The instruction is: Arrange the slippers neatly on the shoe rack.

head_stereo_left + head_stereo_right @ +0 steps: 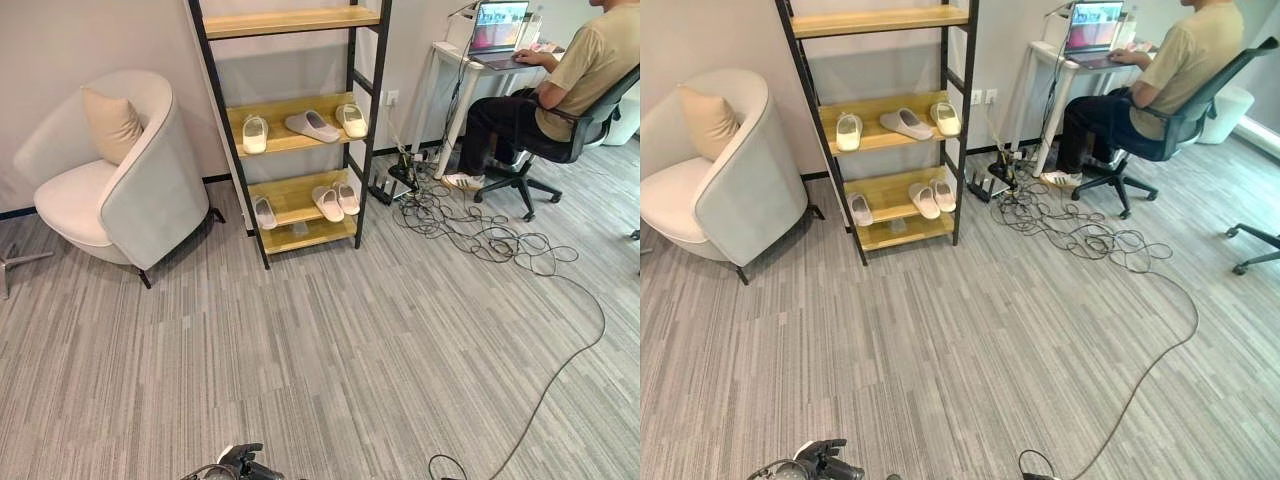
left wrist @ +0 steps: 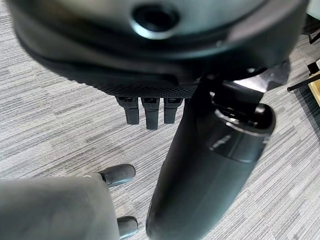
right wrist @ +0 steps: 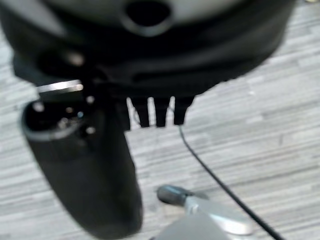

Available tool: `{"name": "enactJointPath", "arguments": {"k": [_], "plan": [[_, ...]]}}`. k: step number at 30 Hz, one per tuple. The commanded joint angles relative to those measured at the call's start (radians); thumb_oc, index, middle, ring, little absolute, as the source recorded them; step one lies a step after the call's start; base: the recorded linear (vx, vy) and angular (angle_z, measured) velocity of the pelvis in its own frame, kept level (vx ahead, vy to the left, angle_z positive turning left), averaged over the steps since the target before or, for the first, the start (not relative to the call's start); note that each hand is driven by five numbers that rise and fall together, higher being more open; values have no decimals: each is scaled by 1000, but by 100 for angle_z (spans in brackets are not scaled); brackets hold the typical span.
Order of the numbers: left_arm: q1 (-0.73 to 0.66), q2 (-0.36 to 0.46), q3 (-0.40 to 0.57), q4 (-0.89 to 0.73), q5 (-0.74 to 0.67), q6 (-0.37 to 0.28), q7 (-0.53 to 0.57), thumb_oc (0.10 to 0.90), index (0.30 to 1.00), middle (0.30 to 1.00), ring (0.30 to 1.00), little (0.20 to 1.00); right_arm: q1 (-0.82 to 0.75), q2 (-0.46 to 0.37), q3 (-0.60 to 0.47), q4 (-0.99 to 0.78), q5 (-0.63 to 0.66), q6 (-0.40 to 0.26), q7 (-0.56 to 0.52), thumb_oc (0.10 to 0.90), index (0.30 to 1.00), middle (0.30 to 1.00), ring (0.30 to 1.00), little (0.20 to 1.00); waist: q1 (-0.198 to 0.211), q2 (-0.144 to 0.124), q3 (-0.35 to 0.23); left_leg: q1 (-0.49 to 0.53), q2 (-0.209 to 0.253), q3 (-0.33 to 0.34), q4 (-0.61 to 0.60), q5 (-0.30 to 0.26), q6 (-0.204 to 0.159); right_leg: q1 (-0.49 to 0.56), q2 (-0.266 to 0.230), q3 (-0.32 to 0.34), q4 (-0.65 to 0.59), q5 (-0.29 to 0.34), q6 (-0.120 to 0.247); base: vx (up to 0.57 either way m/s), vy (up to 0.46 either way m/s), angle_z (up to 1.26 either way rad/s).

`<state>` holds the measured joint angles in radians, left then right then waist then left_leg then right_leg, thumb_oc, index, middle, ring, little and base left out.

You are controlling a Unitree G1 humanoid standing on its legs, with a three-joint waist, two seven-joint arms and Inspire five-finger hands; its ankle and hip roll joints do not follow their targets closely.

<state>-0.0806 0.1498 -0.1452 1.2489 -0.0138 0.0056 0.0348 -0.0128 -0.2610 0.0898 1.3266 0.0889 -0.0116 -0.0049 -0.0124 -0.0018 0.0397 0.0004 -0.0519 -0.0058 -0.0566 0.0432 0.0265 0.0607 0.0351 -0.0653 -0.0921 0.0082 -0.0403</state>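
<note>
The black-framed shoe rack (image 1: 362, 110) with wooden shelves stands against the far wall. Its middle shelf holds three pale slippers: one on the left (image 1: 255, 133), a grey one lying askew in the middle (image 1: 312, 125) and one on the right (image 1: 351, 120). On the lower shelf a single slipper (image 1: 264, 211) lies at the left and a pair (image 1: 336, 200) sits side by side at the right. The top shelf is bare. My left hand (image 2: 150, 65) hangs over the carpet with straight fingers (image 2: 148, 114), holding nothing. My right hand (image 3: 150, 65) hangs the same way, fingers (image 3: 160, 112) straight and empty.
A pale armchair (image 1: 120, 180) with a beige cushion stands left of the rack. To the right a person (image 1: 590, 60) sits on an office chair (image 1: 540, 150) at a white desk with a laptop. Tangled cables (image 1: 470, 225) spread over the carpet right of the rack.
</note>
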Motion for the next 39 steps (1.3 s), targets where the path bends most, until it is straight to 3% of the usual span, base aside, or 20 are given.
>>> {"name": "enactJointPath", "arguments": {"k": [1, 14, 33, 36, 39], "plan": [[-67, -14, 4, 30, 15, -28, 18, 800, 900, 900, 900, 900, 2, -9, 7, 5, -16, -19, -15, 800, 900, 900, 900, 900, 29, -23, -19, 30, 3, -71, -31, -49, -44, -39, -51, 76, 5, 105, 97, 0, 0, 0], [-64, -13, 38, 27, -12, -25, 18, 800, 900, 900, 900, 900, 7, -15, -12, 7, -17, -17, -17, 800, 900, 900, 900, 900, 29, -25, -10, 48, 20, -80, -31, -39, -47, -32, -37, 93, 24, 94, 84, 21, -48, -4], [-93, -28, -22, 27, 13, -20, 13, 800, 900, 900, 900, 900, 19, -27, -27, 9, -3, -24, -35, 800, 900, 900, 900, 900, -1, -25, 11, 16, 47, -79, 14, -28, -69, -41, -29, 95, 16, 103, 77, 16, -57, 1], [-101, -28, -39, 19, 13, -22, 12, 800, 900, 900, 900, 900, 20, -29, -26, 4, 3, -28, -39, 800, 900, 900, 900, 900, -10, -35, 31, -43, 54, -59, 146, -37, -82, -43, -37, 95, 15, 110, 74, -52, -61, 22], [-106, -30, -49, 21, 14, -26, 17, 800, 900, 900, 900, 900, 11, -29, -26, 2, 6, -30, -49, 800, 900, 900, 900, 900, -6, -50, 66, -156, 64, -26, 363, -5, -88, -28, -47, 99, 11, 118, 68, -27, -64, 29]]}}
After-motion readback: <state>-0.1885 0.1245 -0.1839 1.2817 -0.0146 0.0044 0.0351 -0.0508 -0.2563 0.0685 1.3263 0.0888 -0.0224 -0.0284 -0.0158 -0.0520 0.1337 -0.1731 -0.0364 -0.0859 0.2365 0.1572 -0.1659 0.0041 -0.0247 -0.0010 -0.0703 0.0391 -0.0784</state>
